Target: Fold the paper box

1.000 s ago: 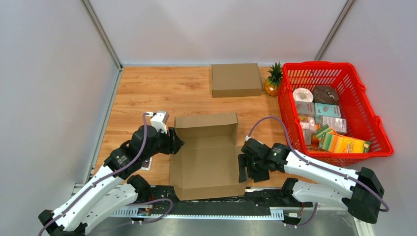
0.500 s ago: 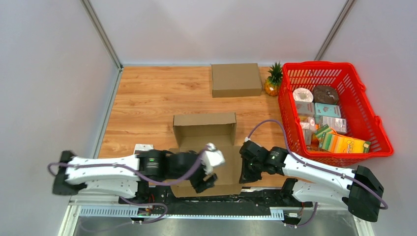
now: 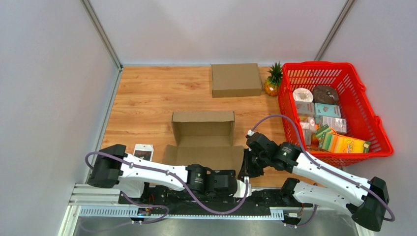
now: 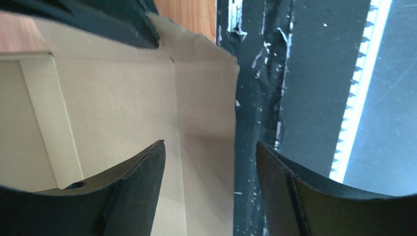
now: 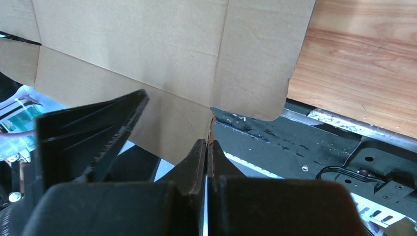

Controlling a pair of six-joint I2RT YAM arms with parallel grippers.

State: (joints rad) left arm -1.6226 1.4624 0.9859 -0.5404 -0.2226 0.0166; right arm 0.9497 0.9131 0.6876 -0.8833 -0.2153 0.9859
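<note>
The paper box [image 3: 203, 141] lies open in the middle of the wooden table [image 3: 147, 93], its back wall standing and its wide front panel spread flat toward the near edge. The left arm stretches along that near edge. The left gripper [image 4: 210, 144] is spread wide at the panel's near right corner, with one finger [image 4: 140, 172] over the cardboard and the other past its edge, gripping nothing. The right gripper [image 5: 207, 143] sits at the box's right side with its fingers pressed tight together, and a thin edge of the cardboard flap appears pinched at their tips. Well apart at the far side lie a closed cardboard box [image 3: 236, 79], a pineapple [image 3: 273, 78] and a red basket [image 3: 314, 64] full of groceries.
</note>
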